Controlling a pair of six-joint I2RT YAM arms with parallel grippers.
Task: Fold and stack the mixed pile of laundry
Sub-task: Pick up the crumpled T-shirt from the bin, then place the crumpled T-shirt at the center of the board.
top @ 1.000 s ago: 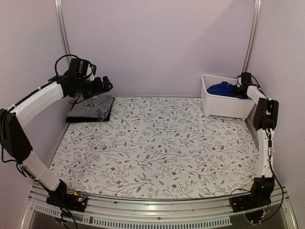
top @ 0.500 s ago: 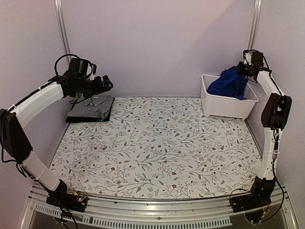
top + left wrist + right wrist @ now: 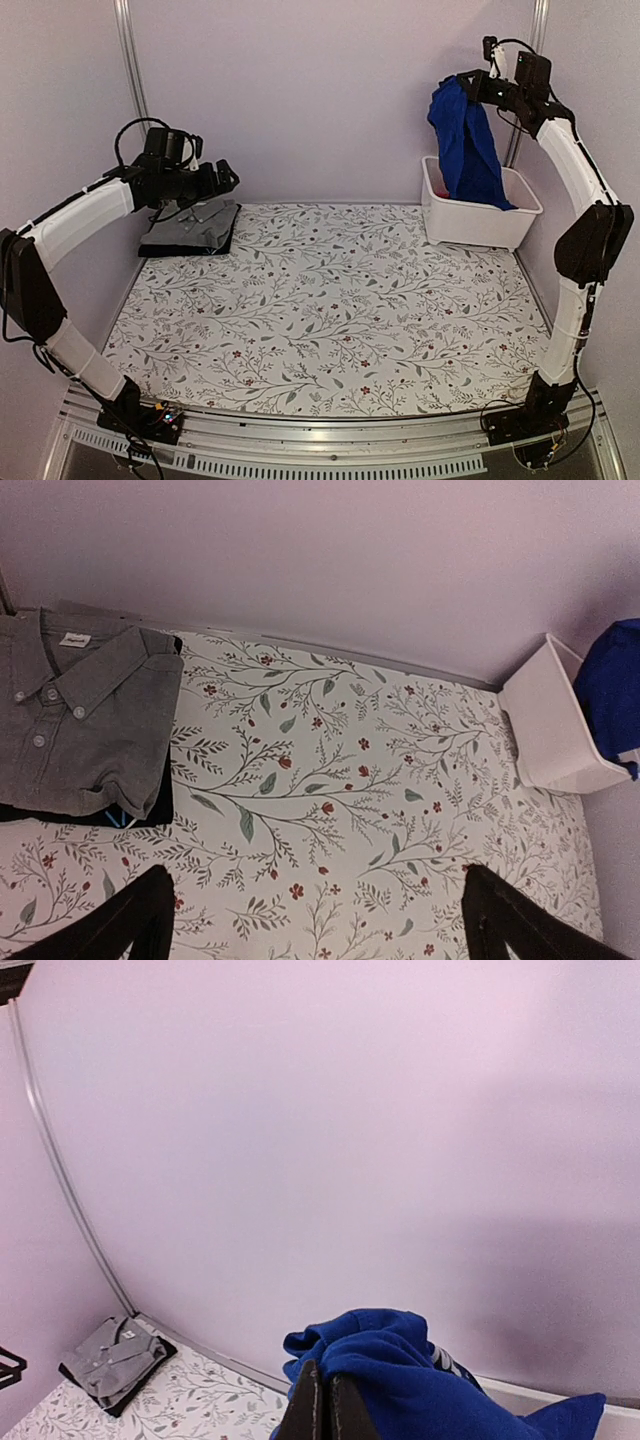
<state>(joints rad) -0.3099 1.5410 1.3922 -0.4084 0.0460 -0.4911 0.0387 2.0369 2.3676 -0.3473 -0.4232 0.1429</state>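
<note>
My right gripper (image 3: pixel 453 83) is raised high above the white bin (image 3: pixel 480 228) and is shut on a fold of the royal-blue garment (image 3: pixel 466 145). The garment hangs down in a long drape with its lower end still inside the bin. In the right wrist view the fingers (image 3: pixel 312 1400) are pressed together against the bunched blue cloth (image 3: pixel 410 1375). A folded grey collared shirt (image 3: pixel 192 224) lies on a dark folded garment at the back left, with collar and buttons clear in the left wrist view (image 3: pixel 80 715). My left gripper (image 3: pixel 228 177) hovers open just above it, holding nothing (image 3: pixel 320 930).
The white floral table covering (image 3: pixel 330 300) spreads between the shirt stack and the bin. The bin (image 3: pixel 552 730) stands at the back right against the wall. Metal frame posts (image 3: pixel 128 60) rise at both back corners.
The right gripper has lifted the blue garment partly out of the bin, going up and a little left, so the cloth now hangs with its lower end still in the bin. The left arm has barely moved.
</note>
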